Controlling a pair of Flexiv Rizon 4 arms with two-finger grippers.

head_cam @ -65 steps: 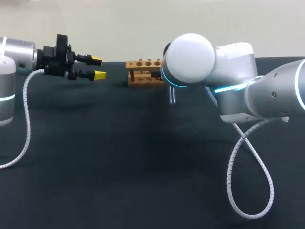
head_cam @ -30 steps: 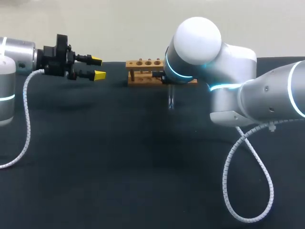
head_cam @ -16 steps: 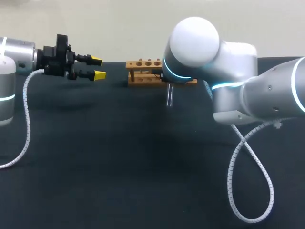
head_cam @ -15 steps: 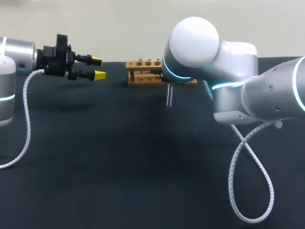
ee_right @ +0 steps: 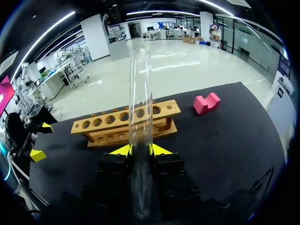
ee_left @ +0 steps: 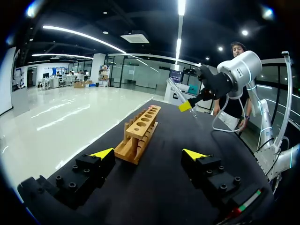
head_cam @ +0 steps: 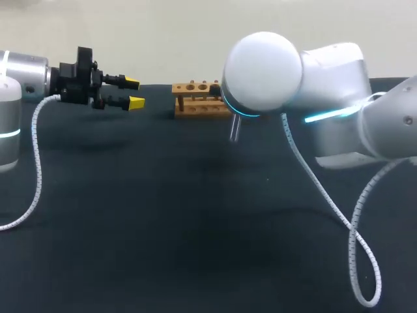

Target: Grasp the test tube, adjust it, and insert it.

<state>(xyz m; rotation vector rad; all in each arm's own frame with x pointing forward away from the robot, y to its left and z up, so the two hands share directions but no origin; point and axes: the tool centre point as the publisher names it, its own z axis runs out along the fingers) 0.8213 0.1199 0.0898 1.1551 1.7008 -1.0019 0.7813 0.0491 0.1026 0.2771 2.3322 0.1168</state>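
From the head view, our right arm point(head_cam: 339, 85) hid much. Its big white joint covered its own gripper and the three-o'clock end of the wooden rack point(head_cam: 195, 99). We saw only the lower part of the test tube point(head_cam: 234, 130), held at a slant just off the rack toward five o'clock. We could not tell whether it stood over any hole.

The right wrist view settled the grip. The right gripper point(ee_right: 140, 150) was clamped on the tube partway along its length, a yellow tip pressing each side. The rack lay beyond it, with a pink block point(ee_right: 207, 103) near one end.

Our left arm point(head_cam: 23, 75) came in at nine o'clock, level above the table point(head_cam: 163, 228). The left gripper point(head_cam: 133, 92) pointed toward three o'clock, its fingers spread with nothing between them.
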